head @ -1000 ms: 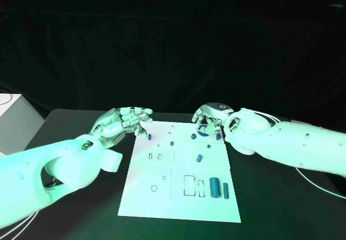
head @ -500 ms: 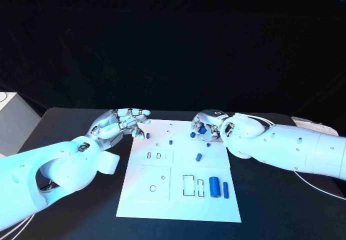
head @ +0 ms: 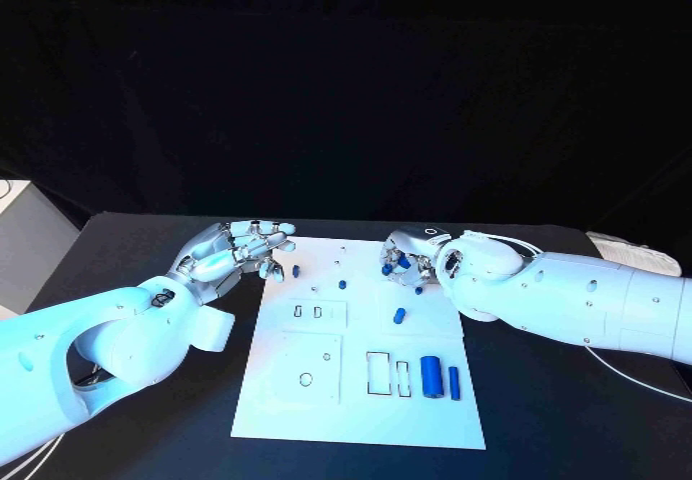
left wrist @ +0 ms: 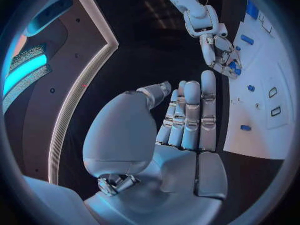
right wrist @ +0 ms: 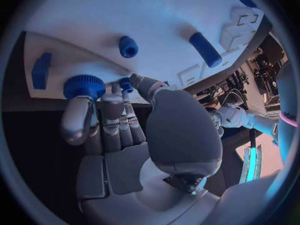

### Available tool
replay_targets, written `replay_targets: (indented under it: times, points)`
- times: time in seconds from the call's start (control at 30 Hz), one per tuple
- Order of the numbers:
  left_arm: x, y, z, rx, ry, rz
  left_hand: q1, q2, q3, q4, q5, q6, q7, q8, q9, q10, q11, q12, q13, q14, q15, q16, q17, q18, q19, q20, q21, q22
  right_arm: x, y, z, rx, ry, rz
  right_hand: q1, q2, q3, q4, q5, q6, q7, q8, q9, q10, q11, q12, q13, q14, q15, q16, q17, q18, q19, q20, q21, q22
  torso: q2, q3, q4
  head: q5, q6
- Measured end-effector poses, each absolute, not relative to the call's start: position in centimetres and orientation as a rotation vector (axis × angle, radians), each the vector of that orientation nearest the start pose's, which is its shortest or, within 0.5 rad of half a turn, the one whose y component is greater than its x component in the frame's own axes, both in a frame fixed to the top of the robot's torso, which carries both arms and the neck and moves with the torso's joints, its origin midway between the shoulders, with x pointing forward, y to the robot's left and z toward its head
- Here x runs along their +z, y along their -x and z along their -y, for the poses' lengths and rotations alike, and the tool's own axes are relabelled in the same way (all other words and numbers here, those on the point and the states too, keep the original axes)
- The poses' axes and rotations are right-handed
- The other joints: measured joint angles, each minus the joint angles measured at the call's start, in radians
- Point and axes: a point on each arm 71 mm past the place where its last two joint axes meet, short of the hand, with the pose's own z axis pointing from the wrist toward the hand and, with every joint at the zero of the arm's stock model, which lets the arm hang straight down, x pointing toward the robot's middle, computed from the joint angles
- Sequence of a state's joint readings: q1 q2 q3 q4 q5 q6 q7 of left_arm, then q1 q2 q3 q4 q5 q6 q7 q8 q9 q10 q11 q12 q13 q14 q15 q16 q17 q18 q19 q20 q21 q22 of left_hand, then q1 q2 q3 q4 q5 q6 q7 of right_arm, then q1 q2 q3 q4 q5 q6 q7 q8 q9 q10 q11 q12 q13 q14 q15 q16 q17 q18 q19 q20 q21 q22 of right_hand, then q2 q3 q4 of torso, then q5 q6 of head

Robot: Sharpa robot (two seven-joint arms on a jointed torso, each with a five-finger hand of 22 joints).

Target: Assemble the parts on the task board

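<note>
Two bulky glossy white arms, silver segmented left robot hand [head: 238, 248] and right robot hand [head: 408, 252], thin white cable along right forearm

- The black table [head: 144, 240] carried everything and reached back to a dark backdrop
- A pale grey box-like object [head: 26, 250] stood at the far left edge of the head view, beside the table's left end; what it was could not be told
- A small white paper or card with faint markings [head: 635, 251] lay on the table near its far right corner
- A thin white cable [head: 635, 368] curved across the table's right side, toward the near right edge
</note>
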State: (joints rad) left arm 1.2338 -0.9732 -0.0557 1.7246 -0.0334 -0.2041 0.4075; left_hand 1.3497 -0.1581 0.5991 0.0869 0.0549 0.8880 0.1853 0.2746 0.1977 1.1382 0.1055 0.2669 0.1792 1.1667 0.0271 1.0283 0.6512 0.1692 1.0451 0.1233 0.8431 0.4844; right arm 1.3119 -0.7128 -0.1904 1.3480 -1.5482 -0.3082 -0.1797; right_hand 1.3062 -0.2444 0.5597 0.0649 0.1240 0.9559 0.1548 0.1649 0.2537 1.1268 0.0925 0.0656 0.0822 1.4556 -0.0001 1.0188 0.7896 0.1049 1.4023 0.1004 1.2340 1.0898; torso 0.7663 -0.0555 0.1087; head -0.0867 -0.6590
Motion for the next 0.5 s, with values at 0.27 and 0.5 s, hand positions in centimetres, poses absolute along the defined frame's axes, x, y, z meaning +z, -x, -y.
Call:
replay_targets:
  times: [0.27,0.5]
  points:
    - [-15.11,-45.07,-20.72,-1.723,1.004,-1.486,0.000,0.000,0.000,0.000,0.000,0.000,0.000,0.000,0.000,0.000,0.000,0.000,0.000,0.000,0.000,0.000,0.000,0.000,0.000,0.000,0.000,0.000,-18.86,-51.88,18.82,0.437,0.284,-1.650,0.002,0.002,0.005,0.004,0.006,0.009,0.002,0.000,0.007,0.017,0.002,0.002,0.006,0.000,0.000,0.019,0.013,0.001,0.007,0.000,0.015,0.021,0.009,-0.0025,0.0035,-0.003,-0.001]
    - [-15.18,-45.22,-20.78,-1.721,1.006,-1.487,0.000,0.000,0.000,0.000,0.000,0.000,0.000,0.000,0.000,0.000,0.000,0.000,0.001,0.000,0.000,0.000,0.000,0.000,0.000,0.000,0.000,0.001,-18.60,-51.87,18.87,0.435,0.272,-1.624,0.011,0.012,0.019,0.018,0.006,0.049,-0.005,0.029,0.025,0.065,-0.006,0.009,0.015,0.000,0.000,0.061,0.047,-0.013,0.020,-0.003,0.055,0.071,0.017,-0.0041,0.0067,-0.007,0.004]
